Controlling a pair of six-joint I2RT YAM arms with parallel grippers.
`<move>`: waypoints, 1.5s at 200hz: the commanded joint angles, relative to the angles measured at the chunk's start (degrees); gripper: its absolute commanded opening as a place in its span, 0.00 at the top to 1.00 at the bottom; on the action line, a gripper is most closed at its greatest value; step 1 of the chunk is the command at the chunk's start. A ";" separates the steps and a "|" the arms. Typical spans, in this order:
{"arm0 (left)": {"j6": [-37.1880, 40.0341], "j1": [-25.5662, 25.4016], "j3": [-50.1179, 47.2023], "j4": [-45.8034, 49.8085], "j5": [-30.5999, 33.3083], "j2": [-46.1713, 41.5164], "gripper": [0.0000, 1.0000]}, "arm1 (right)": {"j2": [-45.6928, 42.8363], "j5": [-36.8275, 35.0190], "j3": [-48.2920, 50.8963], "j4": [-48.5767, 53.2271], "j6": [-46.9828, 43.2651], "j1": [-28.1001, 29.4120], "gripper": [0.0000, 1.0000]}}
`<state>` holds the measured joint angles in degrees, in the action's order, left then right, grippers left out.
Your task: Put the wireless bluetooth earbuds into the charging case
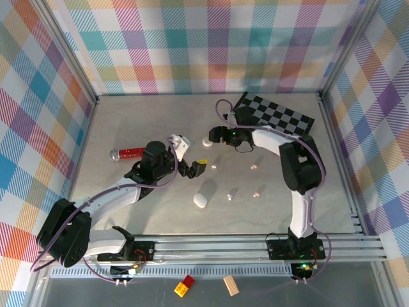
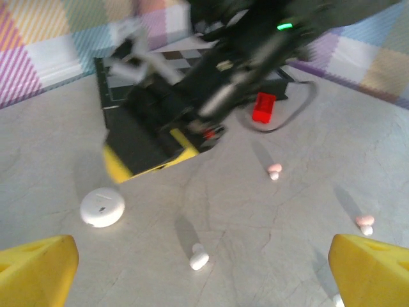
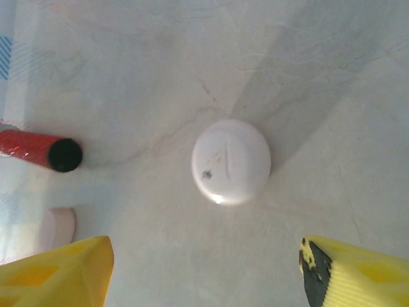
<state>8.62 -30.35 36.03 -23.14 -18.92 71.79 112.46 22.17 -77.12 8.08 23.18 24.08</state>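
The earbuds (image 1: 257, 192) lie loose on the tabletop (image 1: 128, 121). A white earbud (image 2: 199, 259) lies just in front of the left pincer (image 2: 203, 272), about midway between its two yellow fingertips. Two pink earbuds (image 2: 274, 171) lie farther ahead of this pincer, toward its right side, well apart from each other. The left pincer stands wide apart and holds nothing.

The white round case (image 3: 231, 161) lies flat on the tabletop just ahead of the right pincer (image 3: 204, 272), between the lines of its fingers and touching neither. The right pincer is also apart, with nothing in it. A red tube (image 3: 38, 151) with a black end lies ahead of this pincer on its left side, near the case.

In the top view a second case (image 1: 200, 201) lies behind the left pincer, toward the arm bases. A checkered board (image 1: 275, 115) lies behind the right pincer.
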 commanded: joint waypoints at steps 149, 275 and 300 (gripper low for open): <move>-20.62 12.86 -1.84 -12.56 2.92 5.12 0.00 | -29.55 -23.40 34.24 -5.89 -16.94 35.73 0.10; -18.73 12.90 -2.81 -9.82 4.20 2.83 0.00 | -17.73 -23.65 30.16 -4.69 -16.11 37.45 0.41; -18.64 12.86 -2.72 -9.82 3.91 3.16 0.00 | -17.06 -23.34 29.71 -4.56 -16.18 37.46 0.53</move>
<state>-10.90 -18.04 33.82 -33.01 -15.29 76.12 94.35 -1.15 -45.56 3.51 7.07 61.17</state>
